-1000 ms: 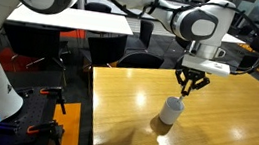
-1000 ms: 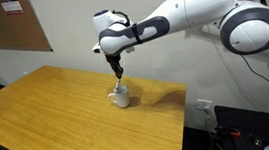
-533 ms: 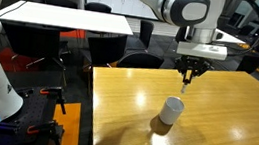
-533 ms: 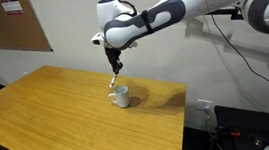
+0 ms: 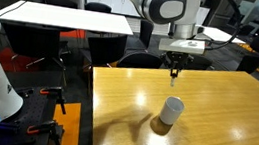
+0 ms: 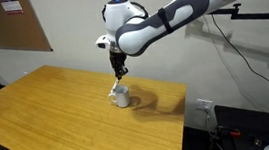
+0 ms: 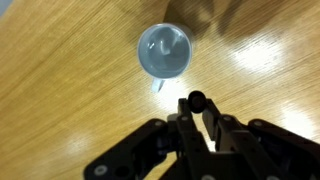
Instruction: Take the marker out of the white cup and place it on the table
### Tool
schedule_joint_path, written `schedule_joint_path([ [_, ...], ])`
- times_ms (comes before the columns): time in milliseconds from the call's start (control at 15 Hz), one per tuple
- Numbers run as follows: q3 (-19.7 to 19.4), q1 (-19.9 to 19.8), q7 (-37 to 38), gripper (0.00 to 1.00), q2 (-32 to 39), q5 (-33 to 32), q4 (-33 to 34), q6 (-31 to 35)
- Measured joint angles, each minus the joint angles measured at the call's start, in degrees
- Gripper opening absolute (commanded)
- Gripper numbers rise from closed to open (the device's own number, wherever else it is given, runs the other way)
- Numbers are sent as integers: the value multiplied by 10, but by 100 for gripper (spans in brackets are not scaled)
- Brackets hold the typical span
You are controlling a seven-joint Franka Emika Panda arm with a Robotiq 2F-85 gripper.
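Hovering over the big honey-wood bench (image 5: 223, 125), you're reaching the white arm (image 6: 164, 20) across it right now. The white cup (image 5: 170, 110) is sitting upright on the bench, below the end effector (image 5: 174, 70), which is pinching the marker (image 6: 115, 79) between its fingers. So the marker is hanging in the air above the cup, clear of the rim and not touching the bench. The wrist view is showing the cup slightly off-centre.
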Motion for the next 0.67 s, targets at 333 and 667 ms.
schedule_joint_path([
  [333, 20, 1, -17, 5, -39, 22, -86, 44],
  [667, 39, 1, -86, 5, -64, 78, -136, 51],
])
